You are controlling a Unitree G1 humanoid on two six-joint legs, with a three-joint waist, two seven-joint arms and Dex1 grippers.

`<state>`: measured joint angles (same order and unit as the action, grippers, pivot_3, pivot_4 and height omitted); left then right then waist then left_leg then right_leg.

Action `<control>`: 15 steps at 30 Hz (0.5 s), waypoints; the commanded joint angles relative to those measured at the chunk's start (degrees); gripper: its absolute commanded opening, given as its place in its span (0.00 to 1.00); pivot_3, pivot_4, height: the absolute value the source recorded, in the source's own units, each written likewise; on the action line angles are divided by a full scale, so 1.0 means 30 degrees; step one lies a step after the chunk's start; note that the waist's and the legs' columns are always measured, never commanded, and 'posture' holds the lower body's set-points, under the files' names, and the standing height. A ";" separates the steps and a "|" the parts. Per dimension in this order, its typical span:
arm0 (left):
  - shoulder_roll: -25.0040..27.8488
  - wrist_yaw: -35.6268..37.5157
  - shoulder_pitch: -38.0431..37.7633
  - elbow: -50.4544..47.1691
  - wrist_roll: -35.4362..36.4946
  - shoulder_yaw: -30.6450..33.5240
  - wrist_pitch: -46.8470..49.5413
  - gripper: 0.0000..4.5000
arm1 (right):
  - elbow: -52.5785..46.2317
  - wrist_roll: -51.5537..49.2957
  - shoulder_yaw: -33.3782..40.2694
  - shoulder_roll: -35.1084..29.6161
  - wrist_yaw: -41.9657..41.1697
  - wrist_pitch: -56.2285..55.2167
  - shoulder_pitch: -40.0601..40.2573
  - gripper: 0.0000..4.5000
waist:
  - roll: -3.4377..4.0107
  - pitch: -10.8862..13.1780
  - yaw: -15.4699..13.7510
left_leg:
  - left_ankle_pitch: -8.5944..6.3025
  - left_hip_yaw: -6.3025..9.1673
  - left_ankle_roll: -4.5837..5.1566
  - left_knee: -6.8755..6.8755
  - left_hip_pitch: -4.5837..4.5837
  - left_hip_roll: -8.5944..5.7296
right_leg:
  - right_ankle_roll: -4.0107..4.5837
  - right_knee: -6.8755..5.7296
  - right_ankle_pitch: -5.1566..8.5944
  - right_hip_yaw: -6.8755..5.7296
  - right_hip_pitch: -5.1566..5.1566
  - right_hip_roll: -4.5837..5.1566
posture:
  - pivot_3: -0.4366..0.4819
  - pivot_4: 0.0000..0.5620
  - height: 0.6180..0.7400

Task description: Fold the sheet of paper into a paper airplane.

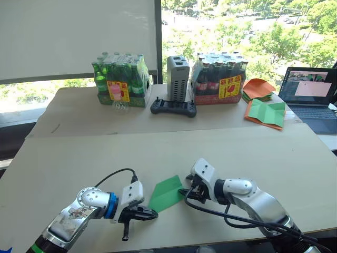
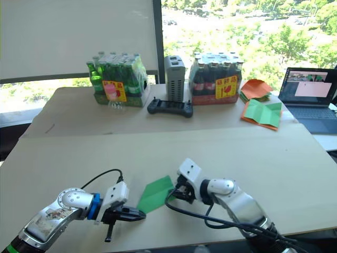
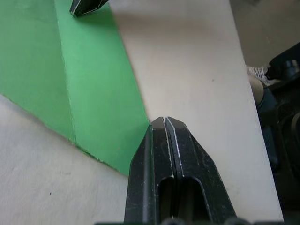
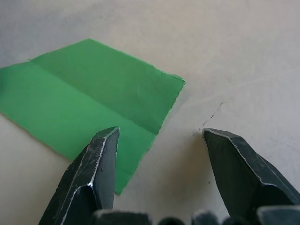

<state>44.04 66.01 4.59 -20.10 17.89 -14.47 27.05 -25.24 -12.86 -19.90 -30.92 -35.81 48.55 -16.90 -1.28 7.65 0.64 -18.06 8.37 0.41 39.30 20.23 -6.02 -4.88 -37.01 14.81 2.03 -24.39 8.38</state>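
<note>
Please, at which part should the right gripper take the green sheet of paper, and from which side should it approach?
Probably the short edge nearest the right gripper. The sheet of paper lies flat on the table, so only an edge offers a hold. The right gripper's fingers are open, one already over that edge. The closed left gripper is at the opposite end.

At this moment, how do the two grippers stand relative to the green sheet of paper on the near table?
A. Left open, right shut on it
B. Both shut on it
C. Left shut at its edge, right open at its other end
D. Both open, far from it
C: the left gripper has its fingers together at the edge of the sheet of paper, while the right gripper is spread open at its other end.
</note>
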 commanded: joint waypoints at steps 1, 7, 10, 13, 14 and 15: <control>0.0109 -0.0176 0.0715 0.0702 -0.0636 -0.0006 -0.0718 0.00 | -0.0829 -0.0030 0.0095 0.0147 0.0195 0.0368 -0.0269 0.70 | 0.0000 0.0000 -0.0007 | 0.0000 0.0000 0.0000 -0.0002 0.0000 0.0000 | 0.0000 0.0000 0.0000 -0.0001 -0.0001 0.0001 | 0.48 0.27 0.96; 0.0678 0.0228 0.2168 0.2396 -0.1503 0.0060 -0.2042 0.00 | -0.1015 -0.0001 0.0083 0.0285 0.0218 0.0550 -0.0268 0.70 | 0.0000 0.0001 0.0001 | 0.0001 0.0005 0.0000 -0.0003 0.0003 -0.0001 | -0.0001 -0.0003 0.0000 -0.0007 -0.0004 0.0000 | 0.48 0.27 0.96; 0.0813 0.0473 0.2380 0.2854 -0.1420 0.0151 -0.2395 0.00 | -0.1030 -0.0010 0.0116 0.0342 0.0255 0.0628 -0.0280 0.70 | 0.0001 0.0001 0.0032 | 0.0000 0.0005 0.0000 -0.0016 0.0006 -0.0002 | 0.0000 0.0000 0.0000 -0.0007 -0.0015 0.0001 | 0.48 0.27 0.96; 0.0537 0.0482 0.2709 0.2492 -0.0932 0.0260 -0.1981 0.00 | -0.0870 0.0033 0.0078 0.0379 0.0279 0.0546 -0.0355 0.70 | 0.0001 0.0001 0.0030 | 0.0001 0.0005 -0.0001 -0.0021 0.0008 0.0000 | -0.0001 -0.0001 0.0000 -0.0008 -0.0023 0.0000 | 0.48 0.27 0.96; 0.0353 0.0421 0.2787 0.2110 -0.0521 0.0369 -0.1593 0.00 | -0.0805 0.0044 0.0077 0.0400 0.0291 0.0517 -0.0371 0.70 | 0.0000 0.0001 0.0030 | 0.0001 0.0005 0.0000 -0.0022 0.0009 0.0000 | -0.0001 -0.0002 0.0000 -0.0009 -0.0024 0.0000 | 0.48 0.27 0.96; 0.0122 0.0341 0.2871 0.1633 0.0084 0.0552 -0.1023 0.00 | -0.0763 0.0068 0.0061 0.0402 0.0290 0.0481 -0.0376 0.70 | 0.0000 0.0001 0.0032 | 0.0001 0.0005 0.0000 -0.0021 0.0011 -0.0003 | -0.0001 -0.0002 0.0000 -0.0008 -0.0024 0.0001 | 0.48 0.27 0.96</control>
<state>45.08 67.06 12.63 -12.09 15.72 -14.02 22.18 -26.43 -12.56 -19.90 -29.91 -34.88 50.45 -17.23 -1.28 7.65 0.73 -18.06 8.39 0.42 39.24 20.27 -6.03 -4.89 -37.02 14.81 2.01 -24.46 8.39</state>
